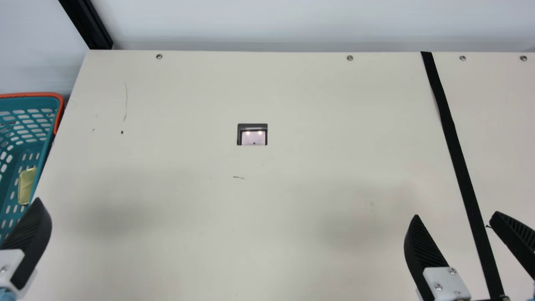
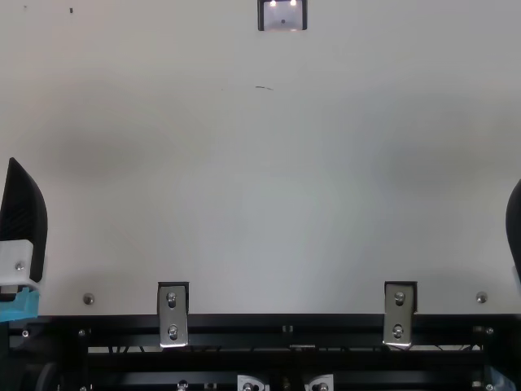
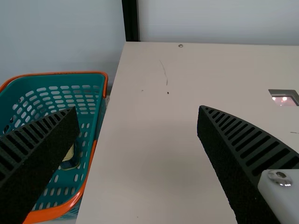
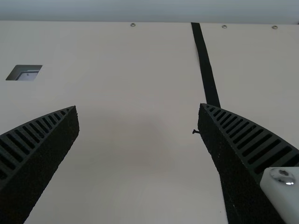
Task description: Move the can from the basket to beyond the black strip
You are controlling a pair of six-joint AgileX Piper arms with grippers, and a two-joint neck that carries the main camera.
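Note:
My left gripper [image 1: 30, 240] is at the main view's lower left, near the basket [image 1: 39, 95]; in the left wrist view the left gripper [image 3: 138, 109] stands open, nothing between its fingers. A can [image 1: 26, 186] with a yellowish-gold surface rests low inside the teal, orange-rimmed basket. One finger partly covers the can [image 3: 70, 158] in the left wrist view. Open and holding nothing, my right gripper [image 1: 455, 215] is at the lower right, its fingertips on either side of the black strip [image 1: 456, 154]. The right wrist view shows the right gripper [image 4: 138, 107] with fingers wide apart.
The basket stands beside the left edge of the cream table [image 1: 292, 92]. A small square opening [image 1: 252, 134] is set in the tabletop. Metal brackets [image 2: 172, 314] and a black frame run along the near edge. A black post [image 1: 90, 25] rises behind the far left corner.

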